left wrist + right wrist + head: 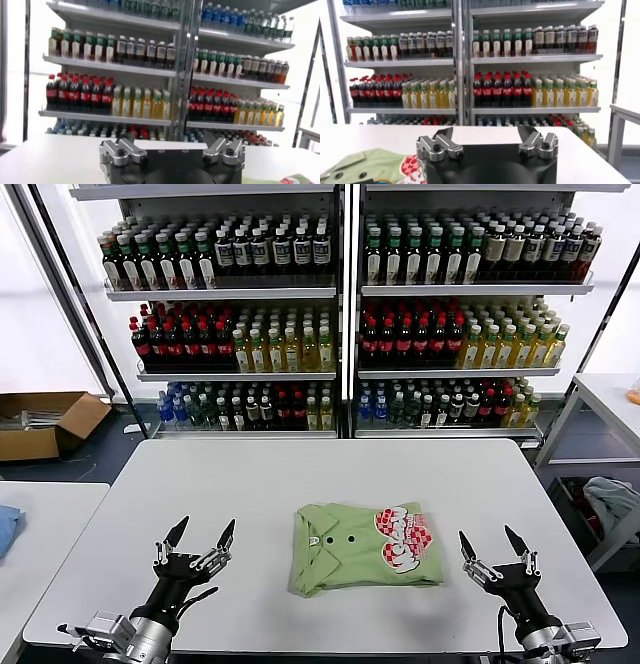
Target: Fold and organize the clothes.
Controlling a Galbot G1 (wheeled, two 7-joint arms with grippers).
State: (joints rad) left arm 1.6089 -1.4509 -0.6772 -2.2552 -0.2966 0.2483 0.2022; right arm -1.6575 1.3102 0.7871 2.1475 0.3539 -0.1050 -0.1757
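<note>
With the folded light green polo shirt [366,548] lying print-up at table [300,474] centre, left gripper [200,536] at nine o'clock and right gripper [492,544] at three o'clock, both spread wide and empty, should probably just square its edges gently.

The print [404,539] on the shirt [365,548] is too small to read. In the left wrist view only a corner of the shirt [285,179] shows, cut by the edge. A blue cloth [6,526] and a box [45,422] are cut too. The bottle labels [270,252] are unreadable.
</note>
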